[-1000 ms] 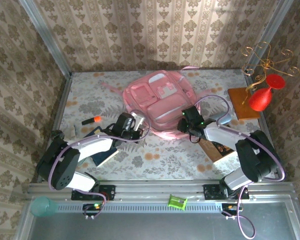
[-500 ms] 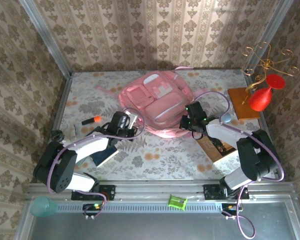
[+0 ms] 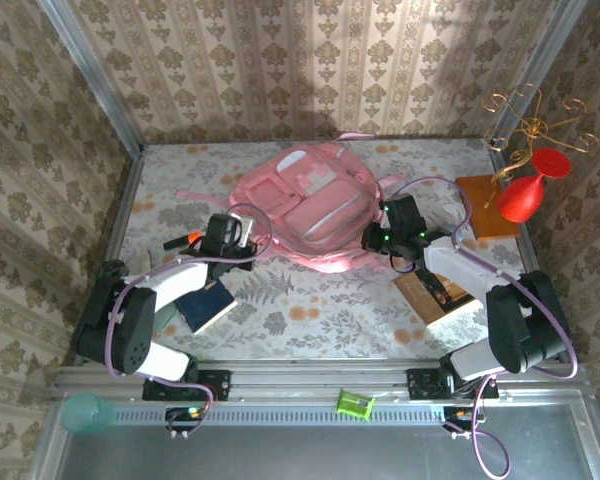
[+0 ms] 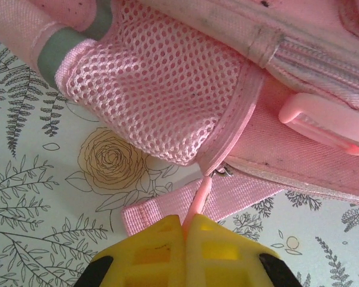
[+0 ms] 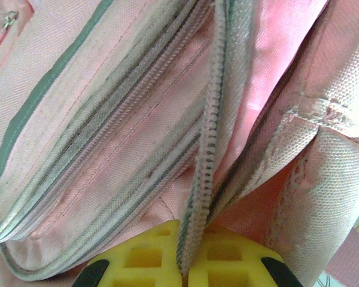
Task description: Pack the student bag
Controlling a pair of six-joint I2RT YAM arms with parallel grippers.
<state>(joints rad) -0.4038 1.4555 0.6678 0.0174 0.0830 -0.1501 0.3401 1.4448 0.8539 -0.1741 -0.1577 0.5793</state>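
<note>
The left gripper pinches a thin pink zip pull below the mesh pocket. The large soft pink fabric student bag lies upper centre of the overhead view. It looks limp and light, best taken by tabs and seams. The right gripper clamps a pale zip edge, plain in close-up, vague from overhead.

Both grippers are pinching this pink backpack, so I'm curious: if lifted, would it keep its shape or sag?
The student bag probably sags: its fabric folds loosely around the right gripper. Lying flat, it seems light, so pulling the zip tab with the left gripper may drag it.
</note>
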